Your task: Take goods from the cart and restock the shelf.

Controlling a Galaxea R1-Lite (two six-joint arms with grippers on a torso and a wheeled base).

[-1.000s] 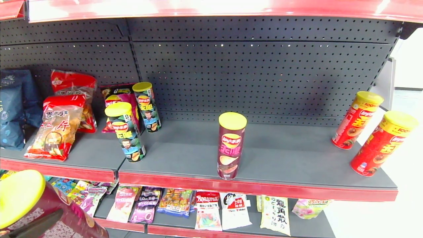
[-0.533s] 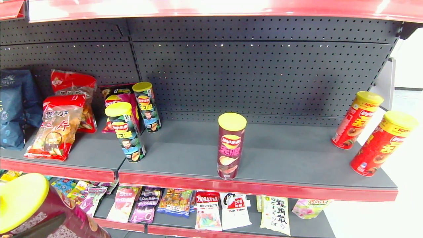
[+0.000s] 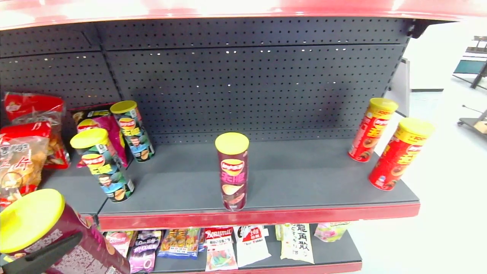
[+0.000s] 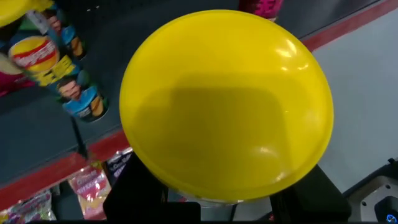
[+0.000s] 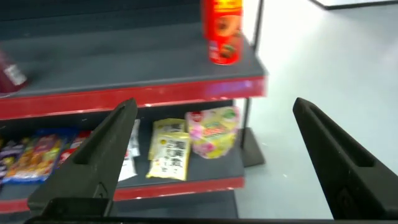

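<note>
A maroon cardboard chip tube with a yellow plastic lid [image 3: 53, 234] is pinched by the left tool [image 4: 227, 202], whose black fingers [image 4: 311, 193] are seen on either side under the lid. The tube is held tilted, low and to the left, in front of the grey metal shelf board with a red front lip [image 3: 304, 179]. The right tool [image 5: 214, 106] is spread wide with nothing in it. On the board, a second maroon tube [image 3: 232, 171] is stood near the lip, two teal patterned tubes [image 3: 102, 165] are found to its left, and two red tubes [image 3: 399, 154] at the right end.
</note>
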